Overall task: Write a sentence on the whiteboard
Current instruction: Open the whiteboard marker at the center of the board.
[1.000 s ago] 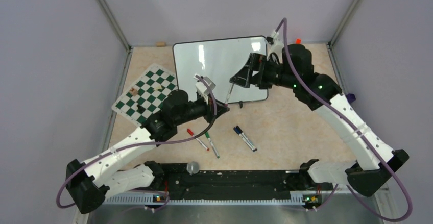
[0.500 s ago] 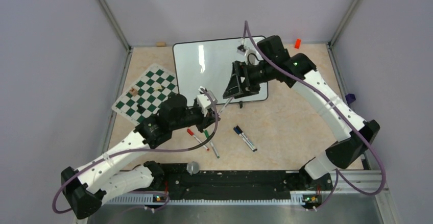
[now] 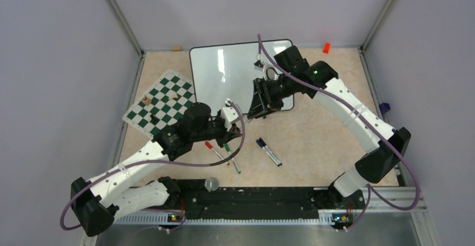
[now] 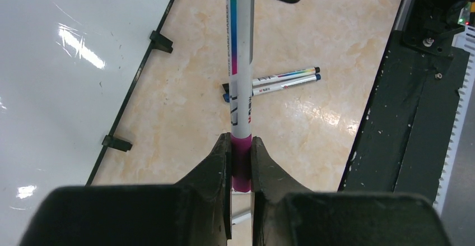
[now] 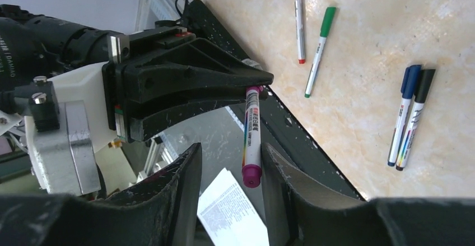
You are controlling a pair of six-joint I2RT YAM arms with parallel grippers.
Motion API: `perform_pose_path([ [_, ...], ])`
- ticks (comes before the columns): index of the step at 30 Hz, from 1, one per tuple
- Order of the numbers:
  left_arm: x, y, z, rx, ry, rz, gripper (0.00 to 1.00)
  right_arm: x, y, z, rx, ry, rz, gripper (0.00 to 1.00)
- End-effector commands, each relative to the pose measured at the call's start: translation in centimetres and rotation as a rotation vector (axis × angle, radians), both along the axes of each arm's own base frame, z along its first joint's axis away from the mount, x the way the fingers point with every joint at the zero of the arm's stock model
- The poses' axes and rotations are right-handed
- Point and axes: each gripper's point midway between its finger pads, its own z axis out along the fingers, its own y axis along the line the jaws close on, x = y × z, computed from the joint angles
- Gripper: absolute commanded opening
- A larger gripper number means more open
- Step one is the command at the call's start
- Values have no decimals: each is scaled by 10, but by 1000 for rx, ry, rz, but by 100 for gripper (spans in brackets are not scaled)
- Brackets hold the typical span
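R pincer (image 5: 231, 148) swung to whiteboard's (image 3: 210, 83) near edge, jaws narrowing round marker (image 4: 241, 61) end, not yet gripping. L pincer (image 4: 241, 145) clenched marker's other end. Uncapping prob. next.

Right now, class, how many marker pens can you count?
5. One magenta pen in the left hand; red pen and green pen on the table; blue pen and black pen paired further right. More may be hidden.
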Motion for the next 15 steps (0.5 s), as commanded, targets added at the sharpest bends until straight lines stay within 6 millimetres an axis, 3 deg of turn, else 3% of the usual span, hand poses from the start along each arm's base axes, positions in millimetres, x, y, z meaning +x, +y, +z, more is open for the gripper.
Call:
perform_pose_path([
  [1,2,-8,15,-16,-47,-44,0,-16,11,-8,13,36,74,40],
  [15,0,-14,22,-21,-66,-91,0,-24,20,-36,-37,86,132,39],
])
